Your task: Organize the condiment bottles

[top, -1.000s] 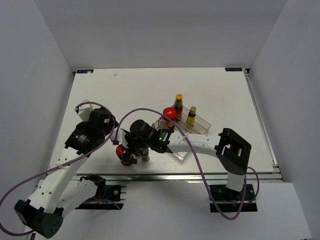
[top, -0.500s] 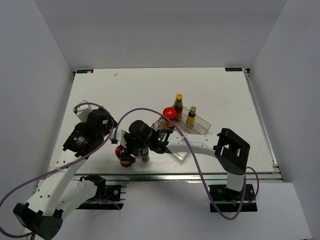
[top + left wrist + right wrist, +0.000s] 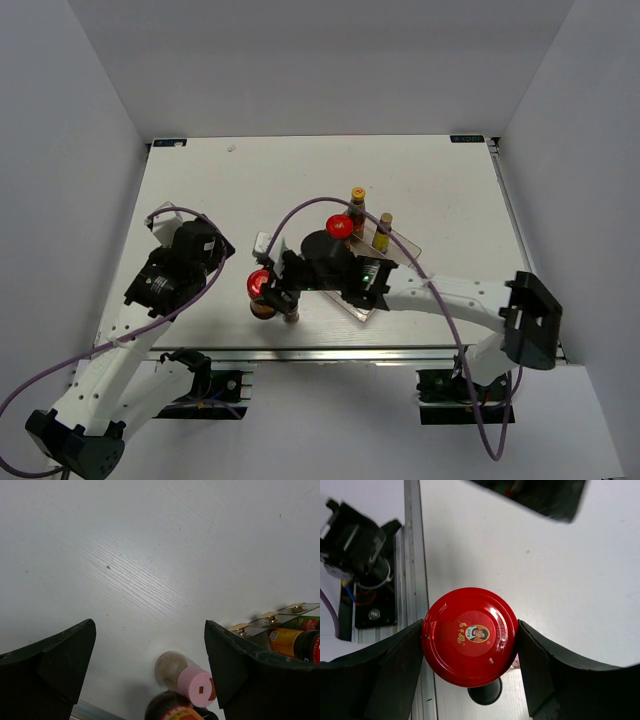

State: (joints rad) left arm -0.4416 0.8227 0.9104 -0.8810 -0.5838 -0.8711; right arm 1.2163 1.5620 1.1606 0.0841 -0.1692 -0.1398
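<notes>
My right gripper (image 3: 266, 290) is shut on a squat red-lidded jar (image 3: 259, 283) near the table's front edge; in the right wrist view both fingers press its lid (image 3: 469, 635). A dark-capped spice jar (image 3: 291, 316) stands just beside it and shows in the right wrist view (image 3: 485, 692). A pink-capped shaker (image 3: 187, 677) stands next to them. The second red-lidded jar (image 3: 340, 227) and one yellow-capped and one brown-capped sauce bottle (image 3: 357, 196) (image 3: 383, 224) stand in the clear tray (image 3: 400, 255). My left gripper (image 3: 222, 262) is open and empty, left of the cluster (image 3: 149, 630).
The metal rail of the table's front edge (image 3: 412, 555) runs just beside the held jar. The right arm's purple cable (image 3: 300, 208) arcs over the tray area. The tray's edge and bottles show at the right of the left wrist view (image 3: 292, 640).
My right gripper has moved a little right and back with the red-lidded jar in it, and the right arm has swung out to the right. The left arm barely moved.
</notes>
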